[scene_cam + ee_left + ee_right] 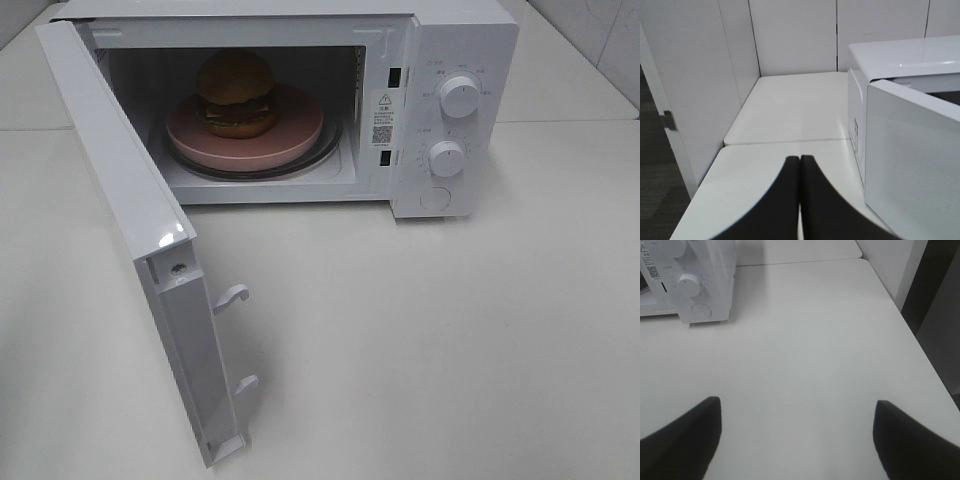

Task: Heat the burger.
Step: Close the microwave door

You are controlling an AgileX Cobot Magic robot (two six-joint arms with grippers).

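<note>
While the burger [237, 95] sits on the pink plate [300, 135] inside the microwave [470, 50], I see the door [120, 200] swung wide open. My left end effector [800, 160] hangs above the worktop [420, 340] beside the microwave's outer side wall, its fingers pressed together and gripping nothing. My right end effector [797, 405] hovers over the worktop out from the control-panel side, fingers spread wide.
</note>
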